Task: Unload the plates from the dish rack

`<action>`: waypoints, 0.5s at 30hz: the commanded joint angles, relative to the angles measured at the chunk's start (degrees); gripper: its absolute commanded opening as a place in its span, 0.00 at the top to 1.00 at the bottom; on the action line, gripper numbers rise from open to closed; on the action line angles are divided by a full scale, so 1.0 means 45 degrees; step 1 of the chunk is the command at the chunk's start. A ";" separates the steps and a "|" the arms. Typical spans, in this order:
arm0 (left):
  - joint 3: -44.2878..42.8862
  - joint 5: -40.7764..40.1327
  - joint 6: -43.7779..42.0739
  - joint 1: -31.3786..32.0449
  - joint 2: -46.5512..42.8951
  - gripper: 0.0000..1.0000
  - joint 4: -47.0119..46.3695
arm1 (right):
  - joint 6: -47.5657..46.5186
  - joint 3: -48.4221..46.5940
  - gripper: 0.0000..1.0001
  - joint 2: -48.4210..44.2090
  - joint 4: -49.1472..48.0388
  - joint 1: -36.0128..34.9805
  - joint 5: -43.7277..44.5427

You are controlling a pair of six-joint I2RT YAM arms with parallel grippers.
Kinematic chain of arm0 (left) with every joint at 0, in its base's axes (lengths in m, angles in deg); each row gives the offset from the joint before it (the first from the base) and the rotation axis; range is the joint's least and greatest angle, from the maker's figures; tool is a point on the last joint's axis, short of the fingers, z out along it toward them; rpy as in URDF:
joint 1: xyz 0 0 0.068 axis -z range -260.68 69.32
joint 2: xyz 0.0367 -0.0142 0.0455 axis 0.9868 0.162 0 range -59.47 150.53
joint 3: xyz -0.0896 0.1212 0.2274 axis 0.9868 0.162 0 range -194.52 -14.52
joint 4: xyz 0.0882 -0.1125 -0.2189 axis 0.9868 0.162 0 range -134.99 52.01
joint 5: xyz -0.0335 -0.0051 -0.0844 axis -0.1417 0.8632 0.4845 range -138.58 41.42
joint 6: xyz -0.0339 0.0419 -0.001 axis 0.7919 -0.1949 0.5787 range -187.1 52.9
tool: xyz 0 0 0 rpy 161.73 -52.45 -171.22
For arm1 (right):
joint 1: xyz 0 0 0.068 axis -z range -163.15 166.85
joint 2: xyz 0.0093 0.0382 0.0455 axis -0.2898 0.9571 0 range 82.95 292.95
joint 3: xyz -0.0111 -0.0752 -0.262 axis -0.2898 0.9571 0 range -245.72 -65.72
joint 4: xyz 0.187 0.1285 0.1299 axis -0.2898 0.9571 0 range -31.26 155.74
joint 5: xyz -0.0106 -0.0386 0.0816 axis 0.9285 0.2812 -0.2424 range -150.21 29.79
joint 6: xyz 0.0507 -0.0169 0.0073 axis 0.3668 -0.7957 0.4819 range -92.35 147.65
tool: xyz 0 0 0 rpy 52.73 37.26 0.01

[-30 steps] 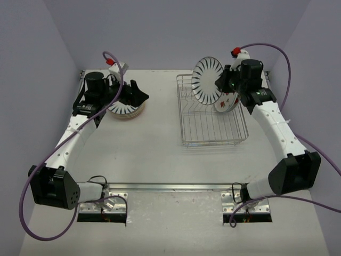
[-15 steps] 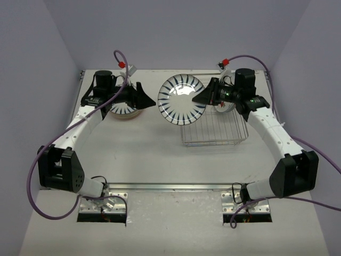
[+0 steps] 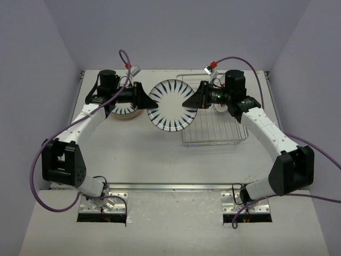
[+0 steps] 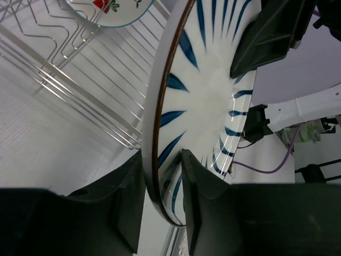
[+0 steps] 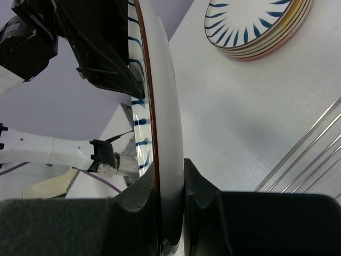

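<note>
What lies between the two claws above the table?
The blue-striped plate, with the right claw pinching its rim and the left claw still closing on the opposite edge; the top external view shows it.

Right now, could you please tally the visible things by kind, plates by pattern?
Blue-striped plate: 2, one held mid-air, one topping the stack
Fruit-marked plate: 1
Dish rack: 1
Total: 4, hidden stacked plates uncounted

You're looking at several glossy, smooth glazed plates (image 3: pixel 169 104), a shiny bare-metal wire rack (image 3: pixel 213 133) and a matt, finely textured table (image 3: pixel 149 157).
</note>
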 commanded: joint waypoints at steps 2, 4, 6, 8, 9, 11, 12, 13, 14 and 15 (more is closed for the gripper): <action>0.0430 0.1440 0.0882 0.0063 -0.0301 0.83 -0.1850 | 0.0479 -0.0369 1.00 -0.0143 -0.1835 -0.0249 -0.1319; 0.0702 0.1571 0.1184 -0.0028 -0.0378 1.00 -0.2060 | 0.0352 -0.0410 1.00 -0.0115 -0.1639 -0.0249 -0.1197; 0.0941 0.1754 0.1859 -0.0411 -0.0474 1.00 -0.2969 | 0.0228 -0.0471 0.98 -0.0055 -0.1337 -0.0268 -0.0860; 0.1192 0.1965 0.2453 -0.0889 -0.0493 1.00 -0.3547 | -0.0001 -0.0556 0.86 -0.0010 -0.0993 -0.0249 -0.0508; 0.1292 0.2052 0.2702 -0.1186 -0.0493 1.00 -0.3734 | -0.0149 -0.0593 0.72 0.0014 -0.0831 -0.0249 -0.0322; 0.1335 0.2150 0.2760 -0.1647 -0.0507 1.00 -0.3770 | -0.0360 -0.0604 0.61 0.0036 -0.0405 -0.0235 0.0076; 0.1358 0.2165 0.2738 -0.2064 -0.0504 1.00 -0.3700 | -0.0483 -0.0612 0.42 0.0076 -0.0114 -0.0178 0.0479; 0.1378 0.2167 0.2708 -0.2551 -0.0490 1.00 -0.3600 | -0.0613 -0.0626 0.21 0.0120 0.0218 -0.0108 0.0937; 0.1365 0.2086 0.2626 -0.2910 -0.0463 1.00 -0.3449 | -0.0737 -0.0653 0.12 0.0134 0.0520 -0.0053 0.1337; 0.1302 0.1972 0.2505 -0.3195 -0.0396 1.00 -0.3261 | -0.0865 -0.0669 0.07 0.0131 0.0743 0.0031 0.1664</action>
